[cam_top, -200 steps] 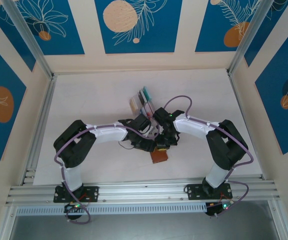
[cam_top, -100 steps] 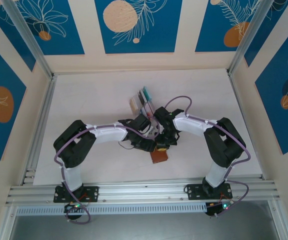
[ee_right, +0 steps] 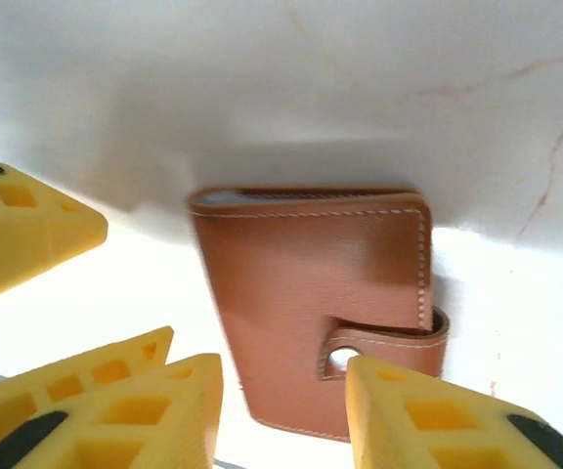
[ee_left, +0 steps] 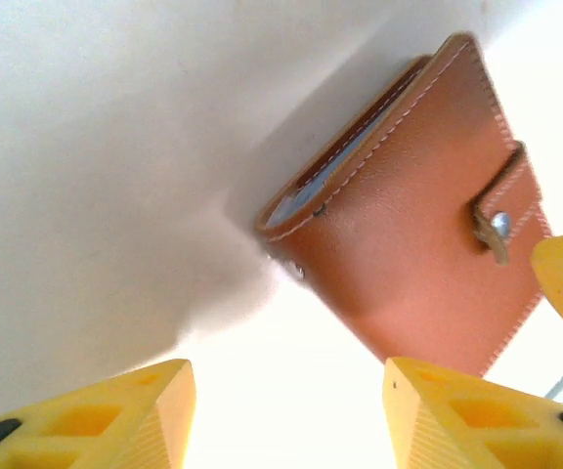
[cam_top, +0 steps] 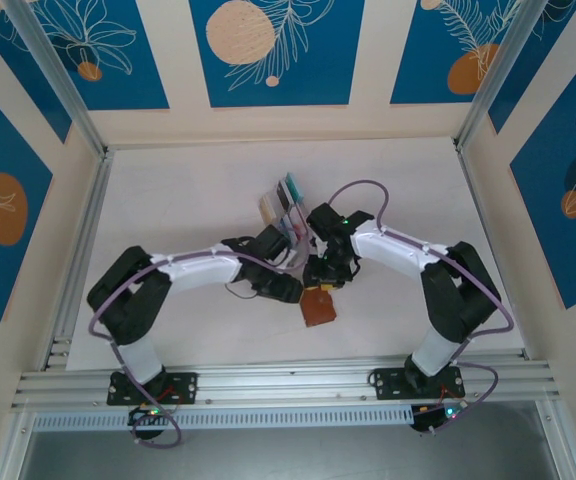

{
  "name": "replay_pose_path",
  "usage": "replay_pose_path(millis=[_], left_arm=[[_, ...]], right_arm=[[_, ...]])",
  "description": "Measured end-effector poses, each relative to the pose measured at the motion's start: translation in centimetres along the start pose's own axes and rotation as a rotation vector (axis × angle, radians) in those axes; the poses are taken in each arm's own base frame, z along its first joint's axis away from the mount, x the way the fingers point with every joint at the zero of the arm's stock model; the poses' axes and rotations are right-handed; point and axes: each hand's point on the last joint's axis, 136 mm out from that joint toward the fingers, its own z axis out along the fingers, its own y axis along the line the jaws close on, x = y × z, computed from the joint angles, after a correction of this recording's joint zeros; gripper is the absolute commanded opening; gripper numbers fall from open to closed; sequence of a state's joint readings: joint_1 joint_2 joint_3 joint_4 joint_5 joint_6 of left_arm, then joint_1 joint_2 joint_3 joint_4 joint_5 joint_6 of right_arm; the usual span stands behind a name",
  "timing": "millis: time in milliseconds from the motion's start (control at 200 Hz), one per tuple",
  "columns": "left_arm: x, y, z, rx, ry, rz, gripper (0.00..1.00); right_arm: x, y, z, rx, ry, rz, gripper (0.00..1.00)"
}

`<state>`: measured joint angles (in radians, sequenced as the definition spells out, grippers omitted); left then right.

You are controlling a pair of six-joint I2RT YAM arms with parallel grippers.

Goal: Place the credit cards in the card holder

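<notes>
Left end effector (ee_left: 286,420) parted, right end effector (ee_right: 281,396) parted

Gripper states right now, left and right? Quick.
Left gripper: open, holding nothing.
Right gripper: open, holding nothing, poised over the closed card holder.

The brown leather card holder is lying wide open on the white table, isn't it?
Not open: the card holder lies folded shut on the white table, its snap tab wrapped over the edge. The right wrist view shows it.
</notes>
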<state>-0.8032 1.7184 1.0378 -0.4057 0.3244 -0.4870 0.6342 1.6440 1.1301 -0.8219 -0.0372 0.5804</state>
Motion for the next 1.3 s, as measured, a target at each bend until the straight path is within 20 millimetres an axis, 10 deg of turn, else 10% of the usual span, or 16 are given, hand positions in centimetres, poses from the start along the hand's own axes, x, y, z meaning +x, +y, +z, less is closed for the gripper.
replay_pose_path(millis=[50,115,325,550,885,1090,1300], left_arm=[[-0.6,0.0,-1.5,0.009,-0.037,-0.008,0.68],[-1.2,0.2,-3.9,0.021,-0.097,-0.011,0.79],[-2.5,4.1,-13.5,-0.081,-0.431,-0.041,1.0],[-2.7,11.3,-21.0,-0.497,-0.807,-0.056,1.0],[0.5,21.5,-21.4,-1.025,-0.986,-0.033,1.0],[-1.3,24.8,-22.3,-1.088,-1.055,-0.064,0.99],[-1.3,28.4,-20.0,-1.058,-1.056,-0.057,0.99]], right_arm=[[-0.4,0.5,-0.9,-0.02,-0.032,-0.018,0.6],[-0.8,1.0,-2.2,-0.041,-0.084,-0.026,1.0],[-3.3,-0.4,-6.8,0.001,-0.337,-0.025,1.0],[-6.0,-9.3,-9.4,0.251,-0.611,0.159,1.0],[-6.9,-16.5,-9.5,0.343,-0.995,0.051,0.99],[-10.2,-17.6,-12.1,0.361,-1.144,-0.006,0.99],[-10.9,-21.8,-9.1,0.37,-1.104,0.045,0.99]])
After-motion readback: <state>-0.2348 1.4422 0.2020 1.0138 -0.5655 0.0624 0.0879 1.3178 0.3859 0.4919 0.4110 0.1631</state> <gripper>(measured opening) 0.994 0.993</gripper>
